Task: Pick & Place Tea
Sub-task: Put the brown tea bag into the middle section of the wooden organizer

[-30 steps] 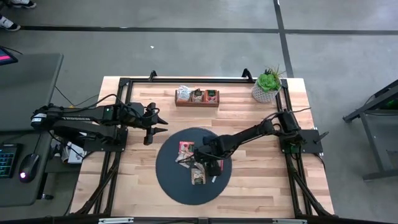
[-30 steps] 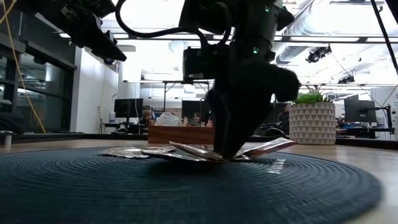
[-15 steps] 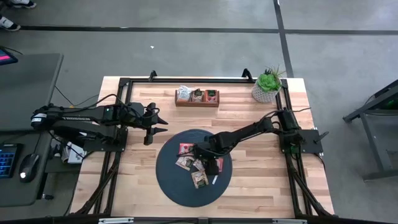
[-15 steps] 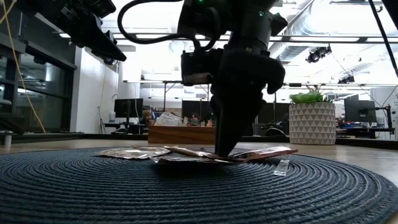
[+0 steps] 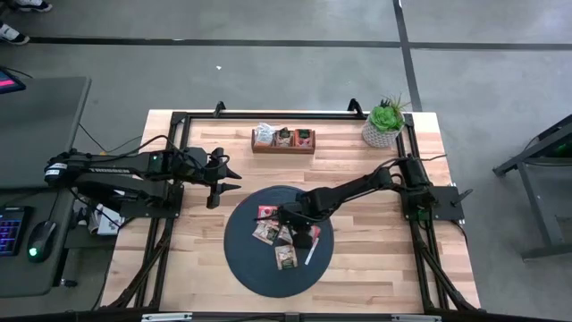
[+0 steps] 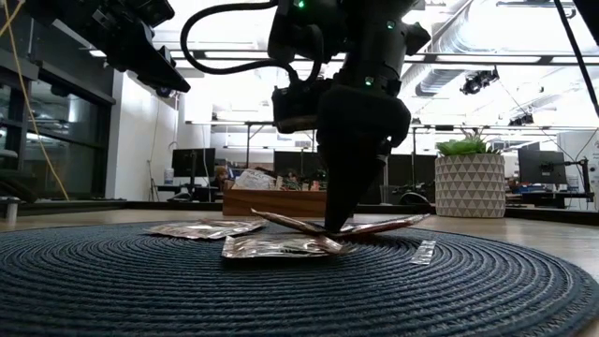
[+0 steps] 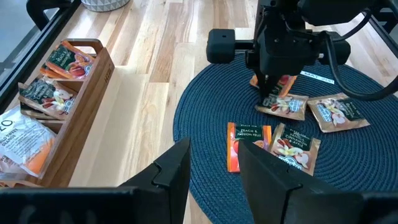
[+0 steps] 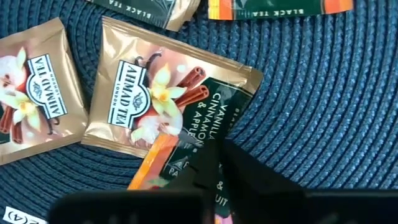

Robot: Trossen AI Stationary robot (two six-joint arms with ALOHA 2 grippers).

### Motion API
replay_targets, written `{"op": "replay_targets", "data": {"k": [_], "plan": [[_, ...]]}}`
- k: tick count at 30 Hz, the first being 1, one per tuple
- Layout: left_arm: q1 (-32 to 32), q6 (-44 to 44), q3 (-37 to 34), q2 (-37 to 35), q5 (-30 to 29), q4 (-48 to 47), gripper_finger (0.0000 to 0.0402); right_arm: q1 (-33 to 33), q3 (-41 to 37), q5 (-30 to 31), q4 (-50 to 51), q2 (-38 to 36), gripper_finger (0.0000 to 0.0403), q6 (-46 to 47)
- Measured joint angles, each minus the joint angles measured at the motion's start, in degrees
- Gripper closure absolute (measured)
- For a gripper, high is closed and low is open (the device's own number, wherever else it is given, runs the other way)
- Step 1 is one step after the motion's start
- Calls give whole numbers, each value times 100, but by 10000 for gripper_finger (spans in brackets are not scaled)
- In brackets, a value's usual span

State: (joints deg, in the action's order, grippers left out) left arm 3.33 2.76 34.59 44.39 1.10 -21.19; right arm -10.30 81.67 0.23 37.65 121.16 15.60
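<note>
Several tea sachets lie flat on the dark round mat [image 5: 259,268]: an orange one [image 7: 249,138] and brown-gold ones [image 7: 292,142], [image 7: 339,112]. My right gripper [image 5: 293,225] stands over the pile near the mat's middle, pointing down, shut on an orange-edged sachet [image 8: 177,167] that overlaps a vanilla-cinnamon sachet [image 8: 168,102]. My left gripper [image 5: 225,176] hangs open above the bare wood left of the mat, holding nothing. More sachets stand in the wooden box [image 5: 283,140]. My right gripper pinches the orange-edged sachet between its two shut fingers [image 8: 249,177], at a part near its edge [image 8: 186,163]. The fingers come from above, pointing down [image 6: 335,211]. The sachet's sides bend up on either side of the fingers [image 6: 388,225], and its middle stays low on the pile.
A thin white strip [image 5: 311,253] lies on the mat near the gripper. A potted plant [image 5: 384,123] stands at the far right corner. A dark frame [image 5: 179,121] runs round the table. Bare wood shows between the mat and the box.
My right gripper has shut on the sachet and stayed nearly in place over the pile. The sachets beneath it have been pushed about; one now lies flat on the near side of the pile, and more of the white strip shows.
</note>
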Motion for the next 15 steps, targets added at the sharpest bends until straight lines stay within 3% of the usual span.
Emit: {"op": "replay_targets", "data": {"k": [11,15], "plan": [[0,-4,0,-1,0,2,270,-3,-10,34,-4,-110,402,5],[0,-16,0,-1,0,1,270,-14,-50,335,169,-340,402,-11]]}}
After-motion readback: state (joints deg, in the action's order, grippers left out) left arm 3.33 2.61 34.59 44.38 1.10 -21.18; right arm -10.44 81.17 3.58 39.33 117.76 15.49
